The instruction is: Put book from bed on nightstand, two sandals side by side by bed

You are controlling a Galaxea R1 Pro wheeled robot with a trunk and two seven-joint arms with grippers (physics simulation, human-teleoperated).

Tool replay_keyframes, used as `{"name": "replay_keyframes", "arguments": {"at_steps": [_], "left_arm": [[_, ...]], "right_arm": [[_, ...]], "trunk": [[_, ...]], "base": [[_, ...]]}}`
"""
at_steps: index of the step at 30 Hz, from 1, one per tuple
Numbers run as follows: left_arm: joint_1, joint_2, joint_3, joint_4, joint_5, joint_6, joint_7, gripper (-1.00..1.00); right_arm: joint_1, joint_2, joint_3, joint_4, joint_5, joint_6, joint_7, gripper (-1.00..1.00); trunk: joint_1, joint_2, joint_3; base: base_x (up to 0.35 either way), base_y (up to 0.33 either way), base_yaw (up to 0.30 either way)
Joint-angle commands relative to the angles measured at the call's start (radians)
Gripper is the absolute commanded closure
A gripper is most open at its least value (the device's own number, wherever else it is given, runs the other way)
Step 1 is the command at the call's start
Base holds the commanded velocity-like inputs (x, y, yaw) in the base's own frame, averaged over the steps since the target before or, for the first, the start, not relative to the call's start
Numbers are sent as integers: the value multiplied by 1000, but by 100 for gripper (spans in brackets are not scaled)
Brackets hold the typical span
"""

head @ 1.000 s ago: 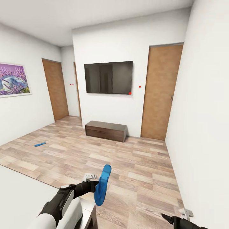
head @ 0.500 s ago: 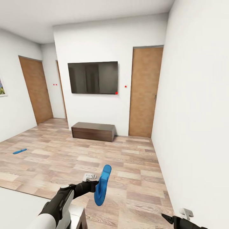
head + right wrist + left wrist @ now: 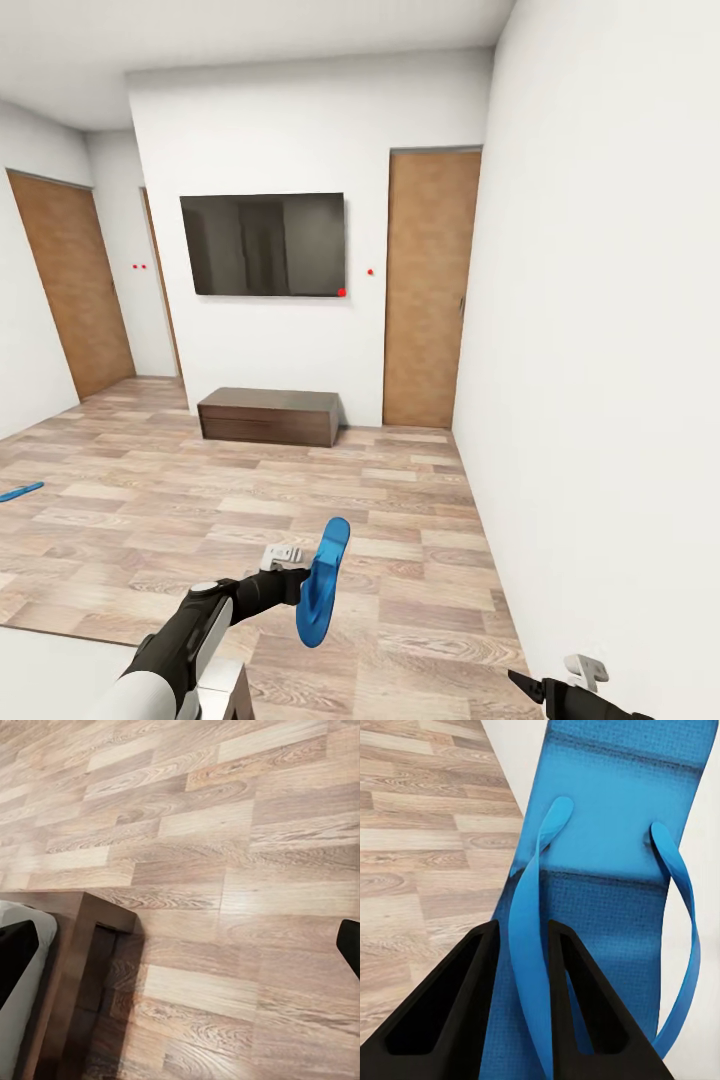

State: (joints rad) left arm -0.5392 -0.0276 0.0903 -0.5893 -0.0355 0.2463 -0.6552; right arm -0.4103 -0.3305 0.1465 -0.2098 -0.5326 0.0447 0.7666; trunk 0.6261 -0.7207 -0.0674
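Observation:
My left gripper (image 3: 298, 585) is shut on the strap of one blue sandal (image 3: 322, 582), which hangs upright above the wood floor. In the left wrist view the strap (image 3: 526, 945) runs between the two black fingers (image 3: 450, 1012) of that gripper (image 3: 521, 967). The other sandal (image 3: 20, 491) lies flat on the floor at the far left. A corner of the bed (image 3: 228, 688) shows below my left arm, and its dark frame (image 3: 82, 945) appears in the right wrist view. My right gripper (image 3: 525, 685) hangs low at the right, open and empty. The book and the nightstand are out of view.
A long low dark cabinet (image 3: 268, 416) stands against the far wall under a wall-mounted TV (image 3: 263, 245). Wooden doors (image 3: 428, 290) are to its right and at the far left (image 3: 68, 280). A white wall (image 3: 610, 350) runs close along my right side.
The camera has turned right, so cabinet, TV, doors and the floor sandal sit further left in the picture and the wall picture is gone. Both arms keep their pose, sandal still held.

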Motion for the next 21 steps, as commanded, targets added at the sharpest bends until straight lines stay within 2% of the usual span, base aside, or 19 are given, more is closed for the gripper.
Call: {"name": "replay_keyframes", "arguments": {"at_steps": [1,10,21], "left_arm": [[-1,-2,8,-1,-6,7,-3,100],[-1,-2,8,-1,-6,7,-3,100],[-1,-2,8,0,-6,7,-2,100]], "right_arm": [[-1,-1,7,0,-10,5,2,-100],[-1,-1,8,0,-10,4,2,-100],[-1,1,8,0,-9,4,-1,-100]], "trunk": [[0,-2,-2],[0,-2,-4],[0,-2,-20]], "base": [[0,0,-10],[0,0,-2],[0,0,0]]}}
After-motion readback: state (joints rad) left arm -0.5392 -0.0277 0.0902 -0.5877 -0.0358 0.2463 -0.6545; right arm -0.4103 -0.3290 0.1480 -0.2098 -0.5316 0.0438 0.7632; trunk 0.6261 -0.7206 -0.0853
